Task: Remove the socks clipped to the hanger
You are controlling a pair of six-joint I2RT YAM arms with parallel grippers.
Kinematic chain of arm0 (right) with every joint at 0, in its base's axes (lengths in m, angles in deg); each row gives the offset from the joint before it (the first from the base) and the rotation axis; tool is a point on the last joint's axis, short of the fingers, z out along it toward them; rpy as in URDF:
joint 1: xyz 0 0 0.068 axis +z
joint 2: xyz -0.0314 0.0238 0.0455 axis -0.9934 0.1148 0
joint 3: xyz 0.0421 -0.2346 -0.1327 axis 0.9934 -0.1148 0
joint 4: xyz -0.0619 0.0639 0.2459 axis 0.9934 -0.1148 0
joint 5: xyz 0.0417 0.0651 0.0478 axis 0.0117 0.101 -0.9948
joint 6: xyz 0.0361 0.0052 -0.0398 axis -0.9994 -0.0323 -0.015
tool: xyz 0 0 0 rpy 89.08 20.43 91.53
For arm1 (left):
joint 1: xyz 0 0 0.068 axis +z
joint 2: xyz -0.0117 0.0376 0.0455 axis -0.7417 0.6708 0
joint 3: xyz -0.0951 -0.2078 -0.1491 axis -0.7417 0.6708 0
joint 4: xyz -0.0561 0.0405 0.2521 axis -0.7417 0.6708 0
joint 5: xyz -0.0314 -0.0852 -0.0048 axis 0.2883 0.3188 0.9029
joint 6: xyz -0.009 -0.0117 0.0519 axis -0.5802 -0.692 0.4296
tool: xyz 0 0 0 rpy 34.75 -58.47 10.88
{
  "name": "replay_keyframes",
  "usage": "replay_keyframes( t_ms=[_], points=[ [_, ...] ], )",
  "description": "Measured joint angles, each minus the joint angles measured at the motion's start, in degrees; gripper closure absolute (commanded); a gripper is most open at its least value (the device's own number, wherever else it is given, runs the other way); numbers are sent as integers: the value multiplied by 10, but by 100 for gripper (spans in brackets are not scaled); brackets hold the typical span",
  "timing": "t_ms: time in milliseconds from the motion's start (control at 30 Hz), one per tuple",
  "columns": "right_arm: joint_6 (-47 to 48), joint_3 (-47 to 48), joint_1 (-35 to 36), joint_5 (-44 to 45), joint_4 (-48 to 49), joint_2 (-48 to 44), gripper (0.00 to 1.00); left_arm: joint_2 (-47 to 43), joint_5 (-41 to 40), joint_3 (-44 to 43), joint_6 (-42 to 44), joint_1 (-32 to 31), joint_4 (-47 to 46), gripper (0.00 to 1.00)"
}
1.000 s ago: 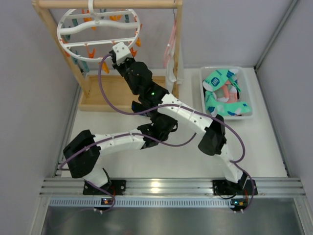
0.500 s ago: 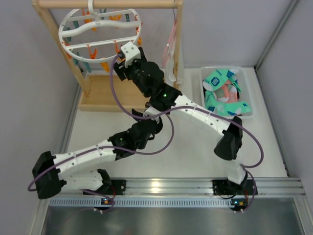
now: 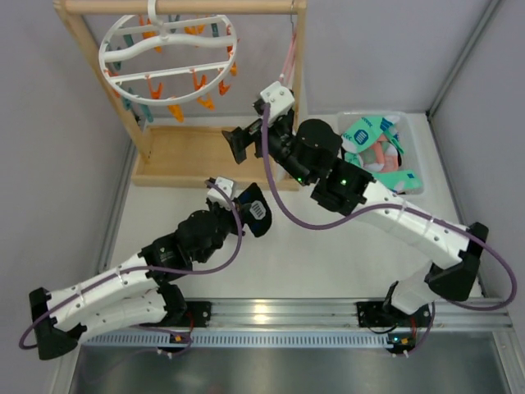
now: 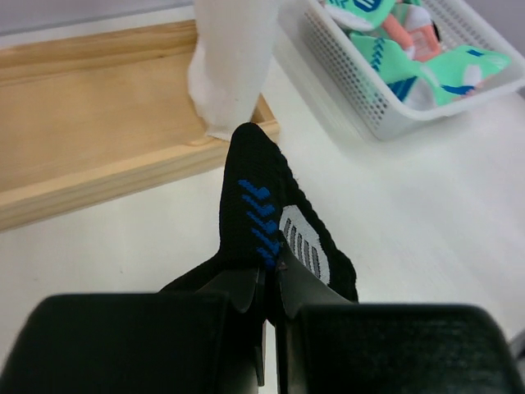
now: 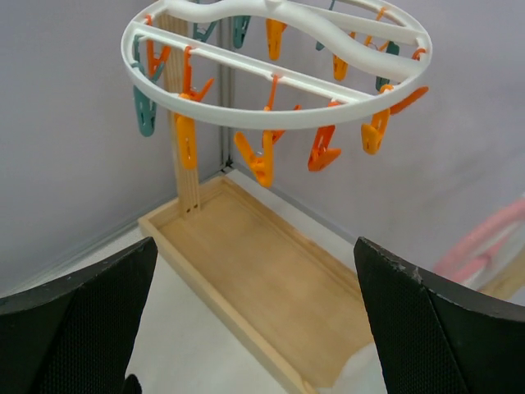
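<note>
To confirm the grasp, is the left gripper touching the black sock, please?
Touching: the left wrist view shows the left gripper shut on the black sock.

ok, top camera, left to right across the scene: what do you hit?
White round plastic clip hanger → black sock with blue and white marks, pinched in the left gripper → hanging pink and white cloth → white mesh plastic basket of mint-teal and salmon-pink socks.

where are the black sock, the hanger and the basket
black sock (image 4: 256, 209): left wrist view, on its blue marks near the middle.
hanger (image 5: 238, 121): right wrist view, on the front rim of the white ring.
basket (image 4: 353, 74): left wrist view, on the near mesh wall.
</note>
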Motion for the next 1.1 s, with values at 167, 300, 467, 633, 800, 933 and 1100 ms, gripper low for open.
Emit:
replay_keyframes(
  t_ms=[167,300,467,633,800,933,1100],
  points=[
    [-27,-77,0,23,-57,-101,0,-28,82,2,-38,0,26,100],
    [-59,-177,-2,82,-93,-198,1,-21,166,2,-68,0,33,100],
    [-117,-301,-9,160,-156,-325,1,25,262,1,-89,-1,27,100],
    [-185,-372,-24,259,-241,-447,0,103,334,-30,-101,-8,-3,100],
    [-235,-384,-27,344,-310,-546,1,221,354,-146,-92,-40,-23,100],
    [-257,-384,-28,392,-353,-588,1,319,357,-263,-71,-55,-43,100],
    [-271,-383,-28,457,-393,-656,0,453,361,-421,-42,-52,-59,100]
  ],
)
